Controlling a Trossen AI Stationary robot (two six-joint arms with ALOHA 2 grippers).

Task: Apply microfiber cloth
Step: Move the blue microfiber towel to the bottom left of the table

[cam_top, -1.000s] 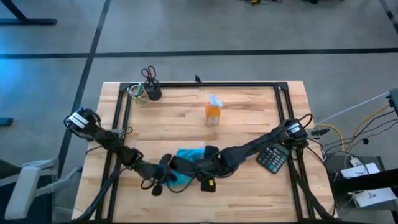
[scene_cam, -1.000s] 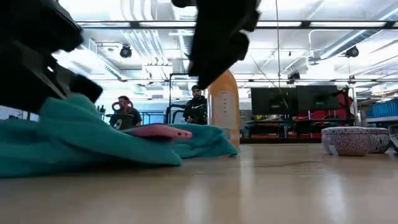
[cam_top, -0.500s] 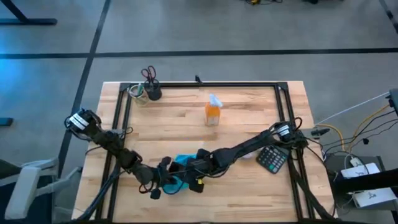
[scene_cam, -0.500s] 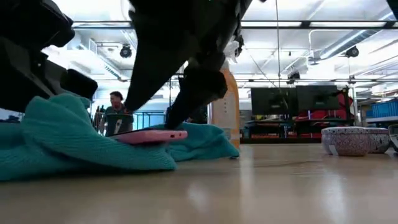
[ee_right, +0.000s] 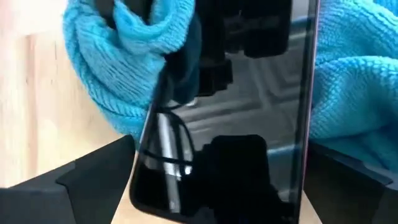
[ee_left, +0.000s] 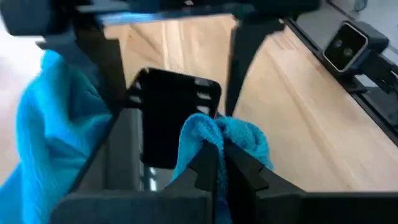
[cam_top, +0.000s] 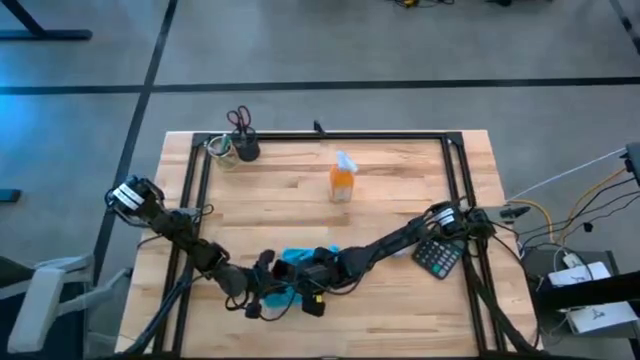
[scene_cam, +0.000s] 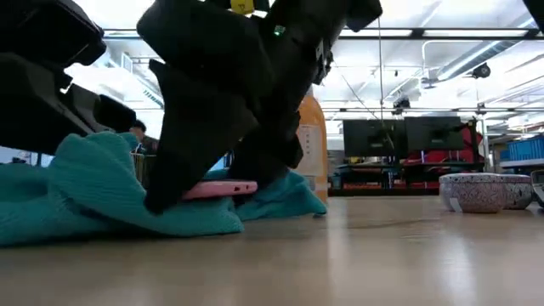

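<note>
Near edge of the table, my left gripper (ee_left: 217, 163) is pinched tight on a fold of the cloth (ee_left: 233, 134), which lies bunched around the phone (ee_right: 230, 112). My right gripper (cam_top: 315, 292) has fingers spread either side of the phone, holding it steady. I'd drag that fold flat across the glass with light pressure, well short of the spray bottle (cam_top: 343, 178) farther back.

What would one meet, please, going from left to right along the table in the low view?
The microfiber cloth → the pink-edged phone lying on it → the orange spray bottle behind → the speckled bowl at far right.
</note>
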